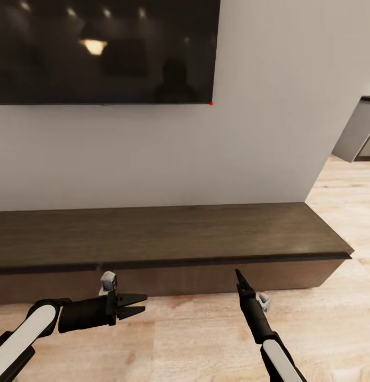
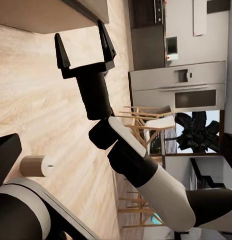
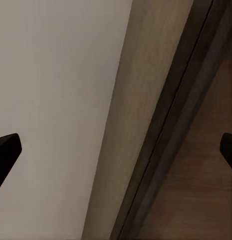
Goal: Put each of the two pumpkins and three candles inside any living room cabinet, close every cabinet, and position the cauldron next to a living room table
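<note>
The long, low dark-brown cabinet (image 1: 169, 233) runs along the wall under the TV, its fronts shut. My left gripper (image 1: 136, 305) hovers open over the floor in front of it, holding nothing. To its right, my right gripper (image 1: 239, 277) points at the cabinet front; it is open and empty, as the left wrist view (image 2: 83, 47) also shows. In the right wrist view the cabinet top and front edge (image 3: 145, 100) lie between the spread fingers. A pale candle (image 2: 37, 166) with a dark wick sits on the plank floor. The pumpkins, cauldron and table are out of view.
A big dark TV (image 1: 100, 48) hangs on the grey wall above the cabinet. Past the wall's right corner the wood floor (image 1: 344, 191) runs toward a kitchen with steel appliances (image 2: 175, 90), wooden chairs (image 2: 145, 125) and a plant (image 2: 198, 130).
</note>
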Controlling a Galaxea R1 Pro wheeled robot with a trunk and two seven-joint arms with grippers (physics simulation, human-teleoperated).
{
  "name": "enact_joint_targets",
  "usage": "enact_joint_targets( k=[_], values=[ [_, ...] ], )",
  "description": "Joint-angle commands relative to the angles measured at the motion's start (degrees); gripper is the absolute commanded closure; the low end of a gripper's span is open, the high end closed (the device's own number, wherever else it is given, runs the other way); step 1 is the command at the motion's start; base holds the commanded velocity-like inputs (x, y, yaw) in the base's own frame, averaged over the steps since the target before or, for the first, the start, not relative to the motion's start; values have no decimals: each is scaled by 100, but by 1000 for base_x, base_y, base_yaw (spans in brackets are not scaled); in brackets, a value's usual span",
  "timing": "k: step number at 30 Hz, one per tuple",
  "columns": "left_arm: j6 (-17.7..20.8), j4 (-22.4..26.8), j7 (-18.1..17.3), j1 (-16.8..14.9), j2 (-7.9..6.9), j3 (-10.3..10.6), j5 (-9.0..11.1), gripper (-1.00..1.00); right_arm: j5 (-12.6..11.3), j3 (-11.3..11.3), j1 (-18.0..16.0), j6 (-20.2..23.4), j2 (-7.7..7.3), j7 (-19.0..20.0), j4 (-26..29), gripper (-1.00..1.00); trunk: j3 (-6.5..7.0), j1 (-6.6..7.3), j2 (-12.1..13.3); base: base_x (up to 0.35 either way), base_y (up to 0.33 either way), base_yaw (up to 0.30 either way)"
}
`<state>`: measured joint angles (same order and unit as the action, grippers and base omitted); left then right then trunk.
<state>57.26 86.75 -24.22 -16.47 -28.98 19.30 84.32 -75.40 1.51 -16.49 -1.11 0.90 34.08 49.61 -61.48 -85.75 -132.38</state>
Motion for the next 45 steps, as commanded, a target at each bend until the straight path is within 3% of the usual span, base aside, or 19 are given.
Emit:
enact_joint_targets(
  k=[1, 27, 45],
  values=[
    [4, -2, -39, -5, -2, 9, -21, -100, -54, 16, -3, -12, -4, 45, -4, -100, -23, -21, -43, 0, 0, 0],
    [4, 8, -39, -5, 6, 18, -21, -100, -63, 7, -3, 205, -28, 842, -29, -100, -490, -593, -1086, 0, 0, 0],
    [4, 15, -39, -5, 12, 31, -21, -100, -63, 7, -3, 208, -23, 928, -26, -100, -888, -639, -1110, 0, 0, 0]
  ],
)
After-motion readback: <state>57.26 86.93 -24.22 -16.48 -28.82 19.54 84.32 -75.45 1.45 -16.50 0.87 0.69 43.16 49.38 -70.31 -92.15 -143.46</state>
